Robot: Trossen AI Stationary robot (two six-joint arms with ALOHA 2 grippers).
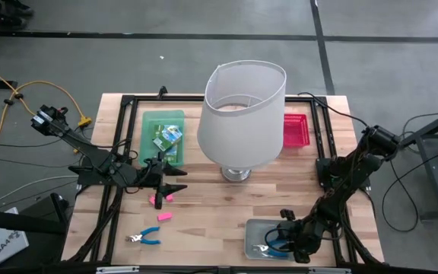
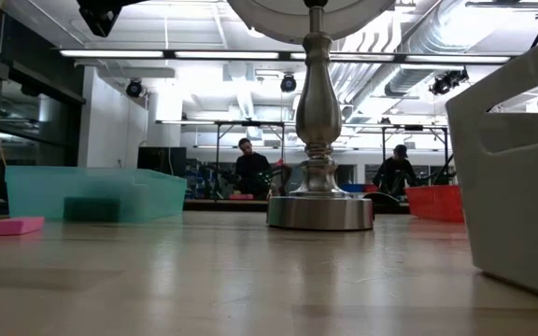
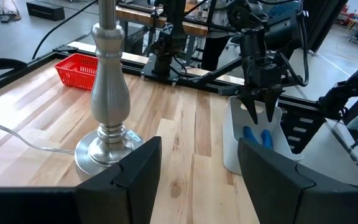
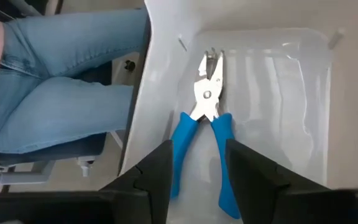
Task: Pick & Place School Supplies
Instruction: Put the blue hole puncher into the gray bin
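Erasers lie pink on the table just beside the left gripper, whose jaws stand apart and hold nothing. A second eraser and a pair of blue-handled pliers lie nearer the front edge — all on the left arm's side. Past the lamp, the right gripper hovers over the grey tray; another pair of pliers lies in it, handles pointing back toward the jaws, which are open and empty.
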